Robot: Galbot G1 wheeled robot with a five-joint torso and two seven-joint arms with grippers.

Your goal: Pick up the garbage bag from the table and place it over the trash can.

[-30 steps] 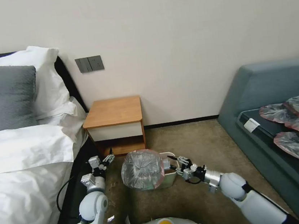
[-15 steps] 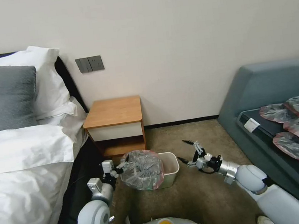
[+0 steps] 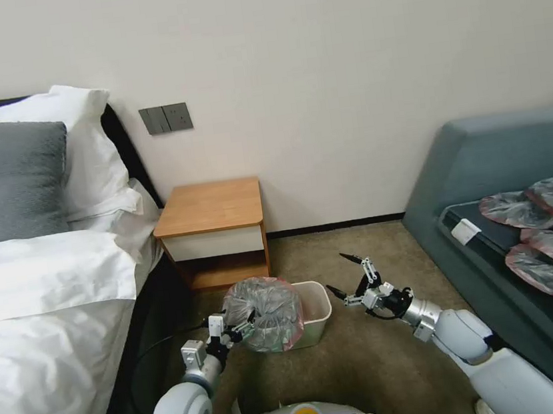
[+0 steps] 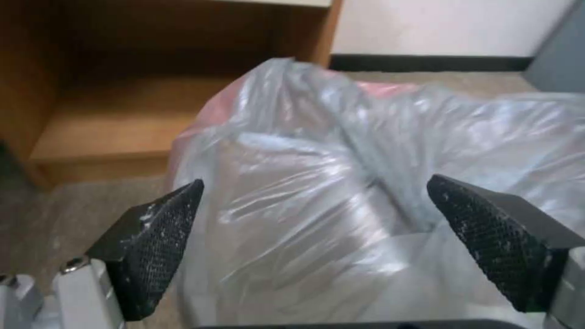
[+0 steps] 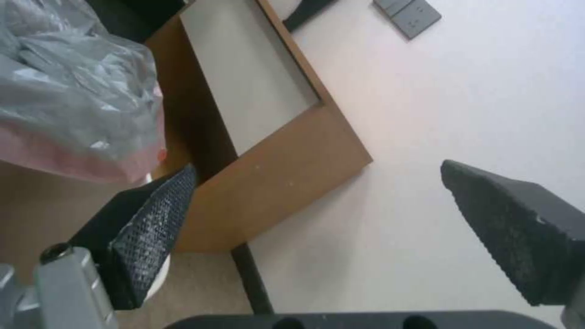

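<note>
Since a second ago the right end effector (image 3: 346,273) has let go of the bin side and backed off to the right, and now hangs over the carpet with its jaws spread wide and nothing between them, while the left end effector (image 3: 241,332) has swung in from beside the bed and is now right up against the near-left side of the garbage bag (image 3: 264,312). In the left wrist view its two black fingertips (image 4: 160,242) are wide apart with the bag (image 4: 341,205) bulging between them, so it's open and I can't tell that it's pinching any plastic yet. The bag itself isn't on the desk (image 3: 210,205), it's sitting puffed up over the left half of the trash can (image 3: 316,309) on the floor just in front of the desk, with the right part of the bin's mouth uncovered. So I'd say half done at best. This thing looks feather light, super floppy and slippery, and it'll crumple or slide rather than hold a shape. Best bet is to grab the pinkish rim, where it's a bit firmer, and stretch it across, not the baggy middle.
</note>
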